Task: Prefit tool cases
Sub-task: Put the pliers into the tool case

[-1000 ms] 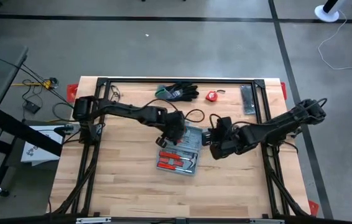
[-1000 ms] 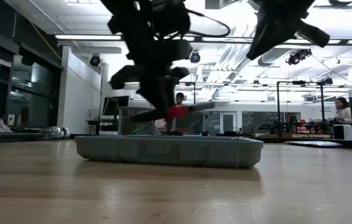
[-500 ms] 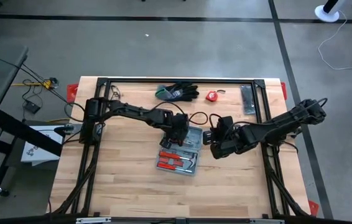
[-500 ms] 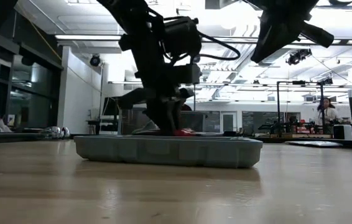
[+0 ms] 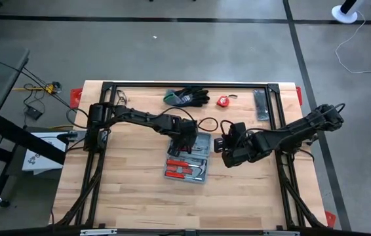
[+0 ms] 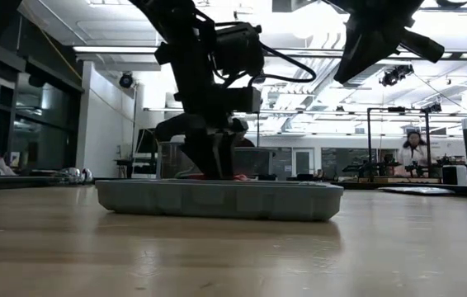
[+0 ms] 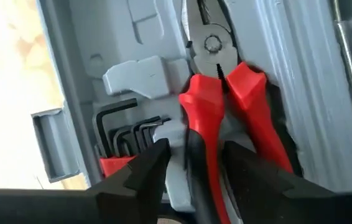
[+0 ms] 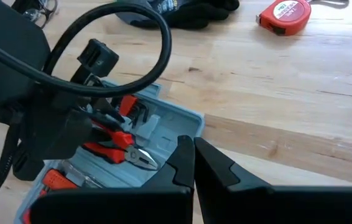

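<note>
A: Looking down from above, where does the tool case (image 5: 191, 159) sit?

B: Near the middle of the bench (image 5: 133, 196), lid swung open, with red-handled tools lying in its recesses.

A: And the left gripper (image 7: 193, 163)?

B: Down inside the case. Its fingers (image 7: 145, 168) stand parted on either side of one red handle of the pliers (image 7: 216, 93), which lie seated in their moulded recess (beside a fan of black hex keys (image 7: 126, 132)). Whether the pads touch the handle, I cannot tell; nothing is lifted.

A: The right gripper (image 8: 193, 163)?

B: Fingers pressed together, holding nothing. It hangs above the bench just beside the case's right end, not touching it.

A: Anything else on the bench?

B: Black gloves (image 5: 189, 97), a red tape measure (image 5: 223, 101) and a dark flat bar (image 5: 261, 104) along the far edge, well apart from the case.
</note>
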Available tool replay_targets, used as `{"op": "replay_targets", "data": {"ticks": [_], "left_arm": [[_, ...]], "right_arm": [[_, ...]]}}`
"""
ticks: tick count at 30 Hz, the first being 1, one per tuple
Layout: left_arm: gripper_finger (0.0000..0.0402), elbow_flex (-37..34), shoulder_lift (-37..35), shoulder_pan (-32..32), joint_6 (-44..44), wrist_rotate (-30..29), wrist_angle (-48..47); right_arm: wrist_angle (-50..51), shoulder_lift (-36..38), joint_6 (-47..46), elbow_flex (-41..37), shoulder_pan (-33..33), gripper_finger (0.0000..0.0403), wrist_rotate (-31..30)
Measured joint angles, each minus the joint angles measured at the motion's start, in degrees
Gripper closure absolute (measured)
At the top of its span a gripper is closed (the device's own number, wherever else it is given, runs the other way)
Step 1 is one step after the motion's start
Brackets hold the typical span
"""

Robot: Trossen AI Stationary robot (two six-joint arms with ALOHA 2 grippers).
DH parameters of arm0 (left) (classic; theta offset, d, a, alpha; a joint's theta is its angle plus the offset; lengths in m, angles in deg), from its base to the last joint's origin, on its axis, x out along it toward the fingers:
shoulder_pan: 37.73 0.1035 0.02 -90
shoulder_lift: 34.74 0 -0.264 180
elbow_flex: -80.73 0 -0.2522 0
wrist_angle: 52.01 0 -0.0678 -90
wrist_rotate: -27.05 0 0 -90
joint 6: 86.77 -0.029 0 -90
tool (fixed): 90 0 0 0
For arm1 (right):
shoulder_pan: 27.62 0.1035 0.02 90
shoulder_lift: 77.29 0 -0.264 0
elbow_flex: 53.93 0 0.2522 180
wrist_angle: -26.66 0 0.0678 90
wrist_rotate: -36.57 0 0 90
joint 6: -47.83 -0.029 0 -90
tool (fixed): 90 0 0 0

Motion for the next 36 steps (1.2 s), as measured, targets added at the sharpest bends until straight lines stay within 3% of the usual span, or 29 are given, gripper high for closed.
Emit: {"op": "replay_targets", "data": {"ticks": [4, 10, 13, 19, 25, 36], "left_arm": [[0.0242, -0.2, -1.4, 0.1, 2.2, 0.6, -1.9], [0.0250, -1.1, -7.8, 2.0, 10.2, 9.2, -2.9], [0.0261, -4.2, -10.9, 3.1, 14.6, 10.2, -1.3], [0.0318, -12.0, -12.8, 4.2, 16.2, 4.4, 7.8], [0.0395, -15.9, -11.9, 3.5, 17.4, 5.9, 9.9], [0.0399, -18.4, -11.5, 1.7, 20.0, 7.7, 13.1]], "right_arm": [[0.0, 0.0, 0.0, 0.0, 0.0, 0.0403, 0.1], [-2.5, -0.1, 0.8, 0.0, 0.0, 0.0403, 0.4], [-6.2, -1.5, 2.9, 0.0, -0.4, 0.0403, 1.1], [-20.1, -8.8, 10.5, 0.0, -3.4, 0.0403, 8.2], [-33.6, -16.1, 14.7, 0.0, -7.4, 0.0403, 13.9], [-44.4, -27.0, 17.2, 0.0, -11.4, 0.0403, 29.7]]}}
